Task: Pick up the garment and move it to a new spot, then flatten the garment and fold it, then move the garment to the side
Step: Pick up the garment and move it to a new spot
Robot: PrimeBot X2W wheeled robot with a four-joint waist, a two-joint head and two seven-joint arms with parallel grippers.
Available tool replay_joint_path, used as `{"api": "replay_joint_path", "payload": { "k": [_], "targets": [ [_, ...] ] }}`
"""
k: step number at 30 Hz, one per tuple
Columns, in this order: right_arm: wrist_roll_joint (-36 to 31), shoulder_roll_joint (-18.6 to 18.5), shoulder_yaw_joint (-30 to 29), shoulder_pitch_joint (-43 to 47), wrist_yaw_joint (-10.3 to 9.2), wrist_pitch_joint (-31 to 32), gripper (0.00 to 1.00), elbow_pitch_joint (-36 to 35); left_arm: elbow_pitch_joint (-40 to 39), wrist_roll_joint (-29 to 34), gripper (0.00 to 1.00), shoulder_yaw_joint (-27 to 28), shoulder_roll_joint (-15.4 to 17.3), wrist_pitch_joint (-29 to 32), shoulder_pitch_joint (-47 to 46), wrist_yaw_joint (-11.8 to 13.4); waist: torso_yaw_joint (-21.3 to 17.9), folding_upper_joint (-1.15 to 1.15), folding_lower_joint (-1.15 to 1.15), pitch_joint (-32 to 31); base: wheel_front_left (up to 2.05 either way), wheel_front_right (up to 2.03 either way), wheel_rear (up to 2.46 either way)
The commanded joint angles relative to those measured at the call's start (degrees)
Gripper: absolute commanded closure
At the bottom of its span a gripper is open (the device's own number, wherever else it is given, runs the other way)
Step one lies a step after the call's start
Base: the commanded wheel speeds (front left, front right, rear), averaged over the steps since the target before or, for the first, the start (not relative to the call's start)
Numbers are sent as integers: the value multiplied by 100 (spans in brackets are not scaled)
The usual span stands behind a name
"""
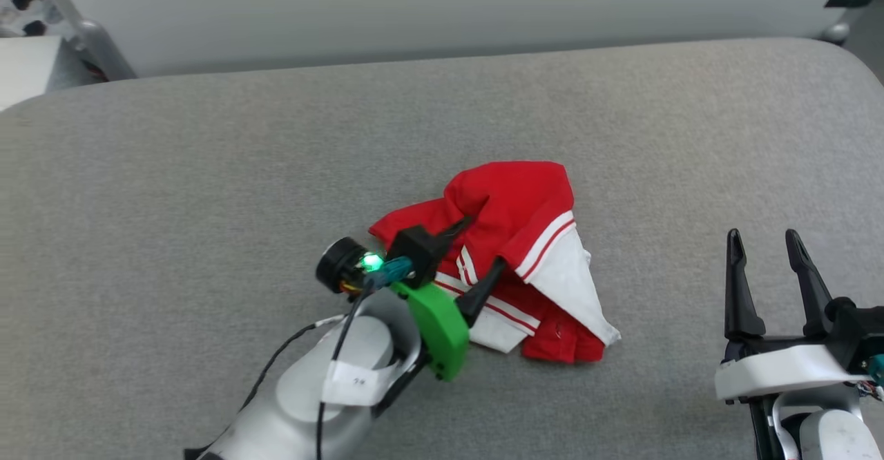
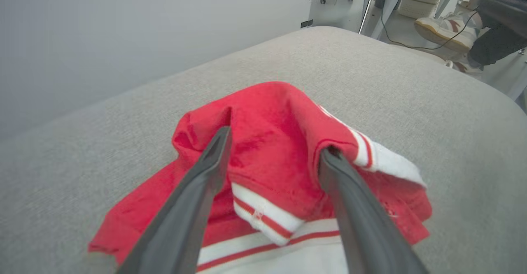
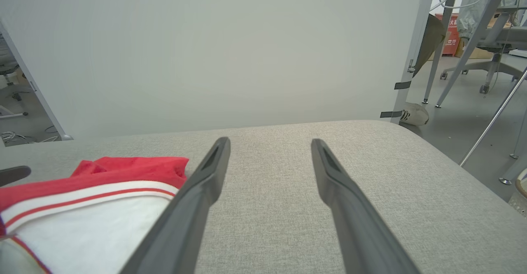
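Left gripper point(image 2: 276, 142) straddles the crumpled garment point(image 2: 271, 121) with jaws apart, right gripper point(image 1: 762, 235) likewise spread nearby over the surface point(image 1: 207, 170); flattening looks next, needing edges pinched and drawn outward.

Office-like lab — wheeled chair point(image 3: 504, 37), white partition point(image 3: 206, 52), grey floor point(image 3: 465, 130)

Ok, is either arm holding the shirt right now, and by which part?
Nothing is held. The left gripper has its jaws spread over the crumpled shirt; the right gripper is open, apart from it.
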Motion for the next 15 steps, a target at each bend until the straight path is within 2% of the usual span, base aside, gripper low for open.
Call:
{"api": "replay_joint_path", "payload": {
  "k": [1, 8, 9, 10, 13, 15],
  "targets": [
    [-43, -18, -13, 94, -6, -13, 0, 22, -109, 110, 0, 112, 162, -31, 196, 32, 304, 0, 0, -311, 0, 0, 0],
    [-46, -18, -35, 280, -6, -13, 0, -39, -1068, 117, 0, 1243, 648, -32, 915, 445, 551, 0, 0, -682, 0, 0, 0],
    [-46, -18, -29, 318, -6, -13, 0, -58, -1268, 130, 0, 1456, 699, -32, 1083, 523, 575, 0, 0, -716, 0, 0, 0],
    [-41, -18, -26, 416, -6, -13, 0, -106, -1770, 202, 0, 1972, 764, -32, 1581, 694, 635, 0, 0, -792, 0, 0, 0],
    [-28, -18, 48, 495, -6, -13, 0, -214, -2197, 377, 0, 2497, 708, -32, 2149, 944, 681, 0, 0, -829, 0, 0, 0],
    [-23, -18, 65, 533, -6, -13, 0, -276, -2436, 497, 0, 2792, 605, -32, 2494, 1003, 694, 0, 0, -831, 0, 0, 0]
  ]
}}
